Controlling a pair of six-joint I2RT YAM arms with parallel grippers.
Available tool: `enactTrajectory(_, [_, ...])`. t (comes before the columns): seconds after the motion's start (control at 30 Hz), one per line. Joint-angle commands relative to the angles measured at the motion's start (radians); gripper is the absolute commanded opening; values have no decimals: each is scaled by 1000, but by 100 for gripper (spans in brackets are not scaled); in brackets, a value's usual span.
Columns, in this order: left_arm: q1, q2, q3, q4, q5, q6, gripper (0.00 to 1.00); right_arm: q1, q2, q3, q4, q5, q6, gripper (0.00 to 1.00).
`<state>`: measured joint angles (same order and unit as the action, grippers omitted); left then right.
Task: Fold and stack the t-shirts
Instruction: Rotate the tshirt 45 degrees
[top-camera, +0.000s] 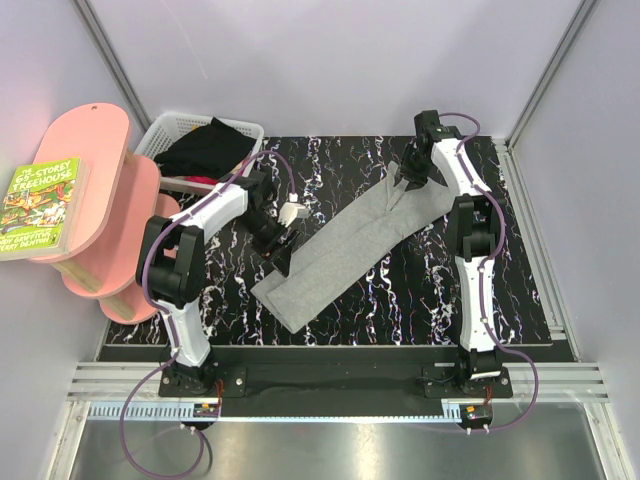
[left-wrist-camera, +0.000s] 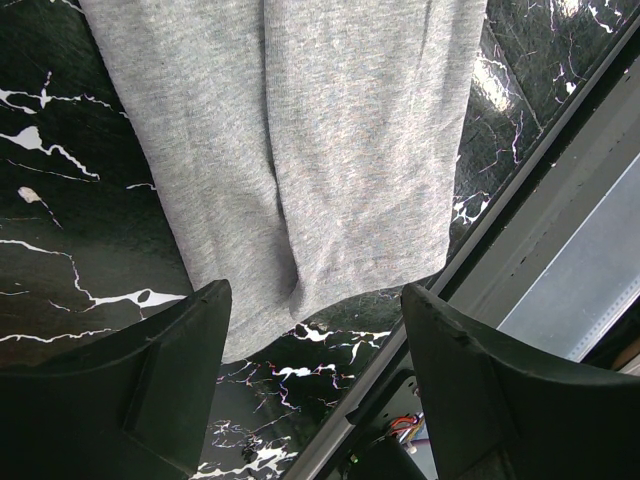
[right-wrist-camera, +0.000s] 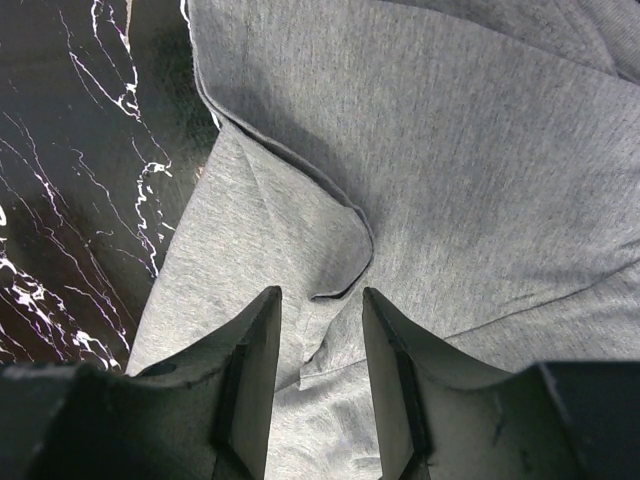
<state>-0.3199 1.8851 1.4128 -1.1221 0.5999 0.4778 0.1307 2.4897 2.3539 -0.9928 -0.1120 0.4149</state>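
pale walls (top-camera: 300, 60), pink shelf (top-camera: 95, 190) beside black marbled table (top-camera: 400, 300).

left arm (top-camera: 190, 240): we bend it inward at the elbow | left gripper (left-wrist-camera: 315, 292): jaws wide apart, aimed down | right arm (top-camera: 470, 225): we reach far forward | right gripper (right-wrist-camera: 322, 295): jaws partly apart, aimed down
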Motion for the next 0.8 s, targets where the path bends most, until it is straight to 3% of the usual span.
enactTrajectory(0.0, [1,-52,-3,16,23,5,73,1,-8,8,-10,18,-2,45])
enactTrajectory(0.6, [1,-63,-3,15,23,2,72,1,43,7,-21,2,7,43])
enactTrajectory(0.7, [1,-61,-3,16,24,4,72,0,41,10,-24,5,5,36])
enactTrajectory(0.77, [1,-60,-3,15,26,2,72,1,38,8,-24,6,5,24])
